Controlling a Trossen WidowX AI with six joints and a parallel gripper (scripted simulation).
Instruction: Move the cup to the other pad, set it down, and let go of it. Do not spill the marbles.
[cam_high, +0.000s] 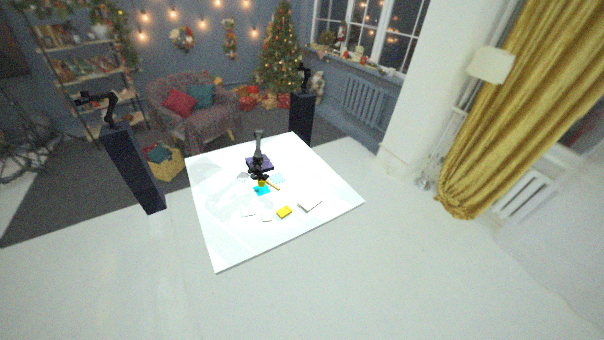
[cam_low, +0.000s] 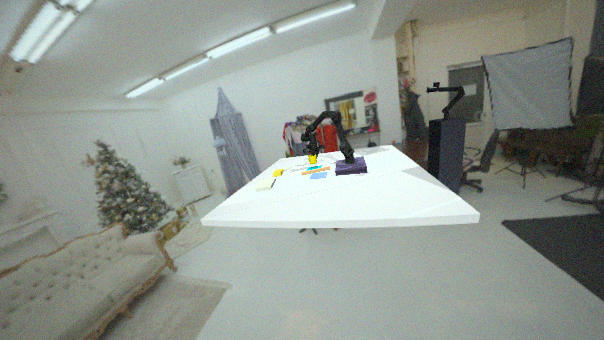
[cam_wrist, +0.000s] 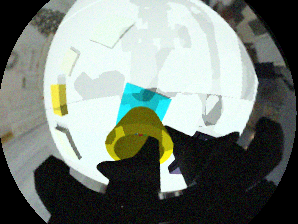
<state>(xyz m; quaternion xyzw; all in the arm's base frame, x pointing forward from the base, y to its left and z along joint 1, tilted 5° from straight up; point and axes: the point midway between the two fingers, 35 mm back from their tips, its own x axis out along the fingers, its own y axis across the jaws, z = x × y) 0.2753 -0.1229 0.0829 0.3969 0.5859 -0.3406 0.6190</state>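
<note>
The yellow cup is upright and held by my gripper, which is shut on it. The cup hangs a little above the table, over or close to the near edge of the cyan pad. A tiny red spot shows in the cup's mouth in the wrist view, but the fingers hide most of the inside, so the marbles cannot be made out. The paler blue pad lies nearer the arm's base, on the other side of the stick.
An orange-brown stick lies between the pads. A yellow block and a pale flat block lie farther off. The arm stands on a purple base.
</note>
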